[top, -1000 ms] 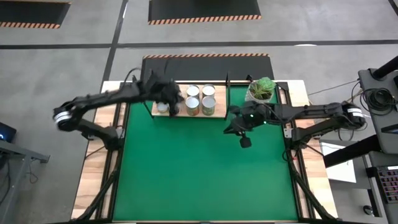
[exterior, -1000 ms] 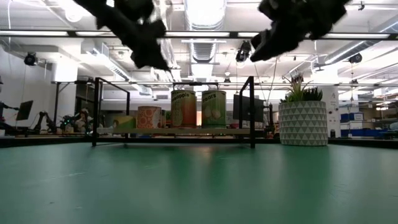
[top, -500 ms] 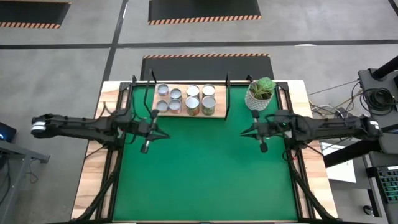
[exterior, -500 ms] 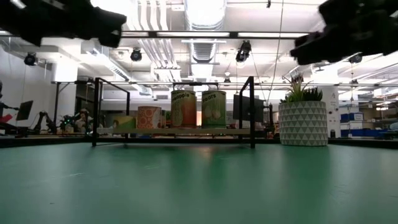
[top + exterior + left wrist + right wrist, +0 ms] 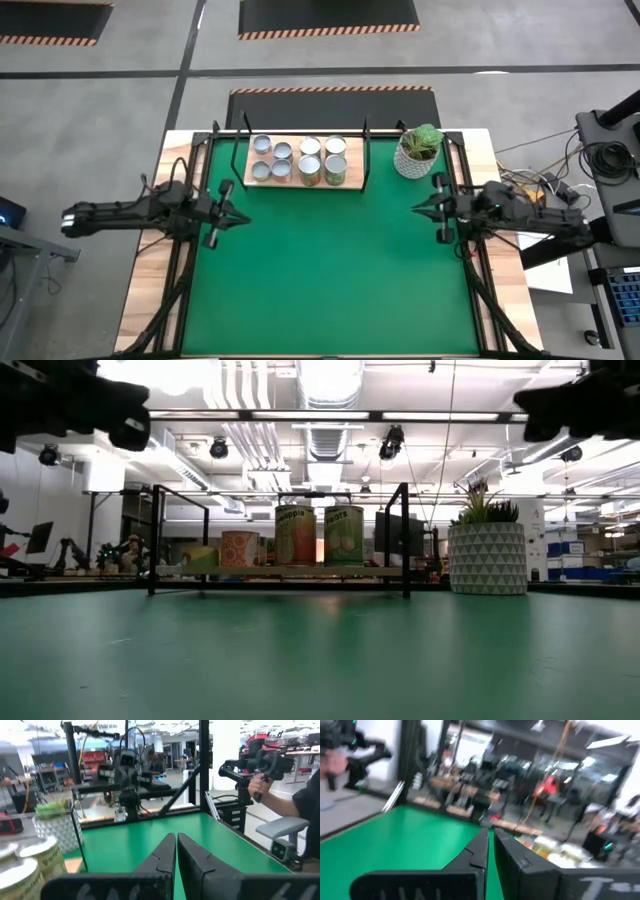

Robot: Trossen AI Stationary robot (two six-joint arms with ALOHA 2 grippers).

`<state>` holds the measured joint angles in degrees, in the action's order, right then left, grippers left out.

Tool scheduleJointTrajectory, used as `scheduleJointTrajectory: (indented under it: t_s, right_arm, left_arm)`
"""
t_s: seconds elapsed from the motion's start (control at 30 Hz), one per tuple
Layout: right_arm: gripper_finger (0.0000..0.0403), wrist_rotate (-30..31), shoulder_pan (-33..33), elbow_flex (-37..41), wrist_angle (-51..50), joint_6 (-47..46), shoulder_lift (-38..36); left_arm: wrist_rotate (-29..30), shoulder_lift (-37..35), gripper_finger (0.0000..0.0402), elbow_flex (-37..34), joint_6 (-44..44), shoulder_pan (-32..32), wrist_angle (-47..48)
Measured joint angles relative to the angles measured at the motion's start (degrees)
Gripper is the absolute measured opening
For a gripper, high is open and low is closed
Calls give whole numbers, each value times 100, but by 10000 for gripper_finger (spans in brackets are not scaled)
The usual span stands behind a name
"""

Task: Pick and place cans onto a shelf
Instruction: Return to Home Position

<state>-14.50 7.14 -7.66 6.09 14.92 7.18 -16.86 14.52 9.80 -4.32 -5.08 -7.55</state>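
Observation:
Several cans (image 5: 310, 168) with silver tops stand upright in two rows on the light-wood shelf (image 5: 350, 186) at the far middle of the green mat. In the low view the cans (image 5: 295, 534) stand between the shelf's black end frames (image 5: 404, 540). My left gripper (image 5: 240, 214) is shut and empty, above the mat's left side, pointing toward the right. My right gripper (image 5: 416, 208) is shut and empty, above the mat's right side, pointing toward the left. Both fingers' closed tips show in the left wrist view (image 5: 176, 851) and the right wrist view (image 5: 490, 846).
A white pot with a green plant (image 5: 420, 148) stands on the mat right of the shelf. The green mat (image 5: 330, 270) lies bare between the arms and toward the near edge. A person (image 5: 300, 805) holding a device is at the table's near side.
My left gripper has drawn back from over the shelf's left cans toward the table's left edge. My right gripper has drawn back from the mat's middle toward the right edge. The cans stand still on the shelf.

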Motion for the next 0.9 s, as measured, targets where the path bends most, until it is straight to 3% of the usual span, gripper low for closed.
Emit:
scheduleJointTrajectory:
  t_s: [0.2, 0.37, 0.5, 0.67, 0.9]
  right_arm:
    - [18, 652, 3, 57, -665, 34, -711]
    - [18, 857, 1, 60, -708, 104, -625]
    - [18, 901, 1, 227, -631, 166, -671]
    - [18, 889, 0, 692, -57, 176, -710]
    - [18, 847, -13, 693, -142, -129, -584]
  left_arm:
    - [-2, -908, 0, 0, 127, 0, 1002]
    - [-17, -1463, 0, -23, 127, 0, 1602]
    - [-61, -1342, 0, -147, 129, 2, 1380]
    - [-120, -1442, 0, -907, 142, 4, 376]
    - [-141, -1316, 0, -895, 262, 9, 269]
